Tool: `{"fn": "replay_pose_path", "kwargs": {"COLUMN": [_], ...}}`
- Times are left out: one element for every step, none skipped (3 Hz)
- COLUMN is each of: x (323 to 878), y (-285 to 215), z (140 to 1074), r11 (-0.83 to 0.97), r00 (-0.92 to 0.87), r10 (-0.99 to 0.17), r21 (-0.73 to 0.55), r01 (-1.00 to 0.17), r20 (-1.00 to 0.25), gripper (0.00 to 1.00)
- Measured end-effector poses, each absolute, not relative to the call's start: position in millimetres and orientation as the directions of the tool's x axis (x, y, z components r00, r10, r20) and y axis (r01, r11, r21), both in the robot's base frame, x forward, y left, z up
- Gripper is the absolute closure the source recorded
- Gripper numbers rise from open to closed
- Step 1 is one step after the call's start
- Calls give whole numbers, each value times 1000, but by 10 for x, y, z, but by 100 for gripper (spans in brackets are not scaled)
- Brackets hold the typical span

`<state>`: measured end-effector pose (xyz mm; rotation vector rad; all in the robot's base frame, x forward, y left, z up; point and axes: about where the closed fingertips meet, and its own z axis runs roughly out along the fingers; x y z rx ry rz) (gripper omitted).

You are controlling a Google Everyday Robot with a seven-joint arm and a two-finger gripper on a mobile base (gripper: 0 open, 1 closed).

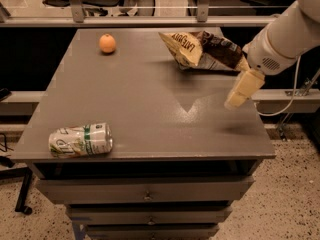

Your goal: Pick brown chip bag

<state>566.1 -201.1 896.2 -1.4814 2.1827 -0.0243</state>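
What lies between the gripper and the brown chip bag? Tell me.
Nothing. In the camera view, only bare table shows between the gripper, over the table's right edge, and the brown chip bag at the back.

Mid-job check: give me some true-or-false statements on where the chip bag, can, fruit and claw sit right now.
1. The brown chip bag lies near the far right corner of the table. True.
2. The claw has lifted the bag. False: the bag rests on the table, and the claw's tip hangs over bare tabletop just in front of it.
3. The drink can stands upright. False: it lies on its side near the front left edge.
4. The orange fruit sits toward the far left. True.
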Motion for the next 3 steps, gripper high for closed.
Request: {"fn": "replay_pose_path", "kwargs": {"x": [6150,6534,6871], "y": [-2064,-2144,-2126], "z": [9002,9029,9022], "r11": [449,487,521], "r00": [-280,-270,-245], "r10": [-866,-844,-803], "r21": [-396,-449,-441], "r01": [-801,-750,-731], "r20": [-414,-464,-544], "gripper": [0,0,0]}}
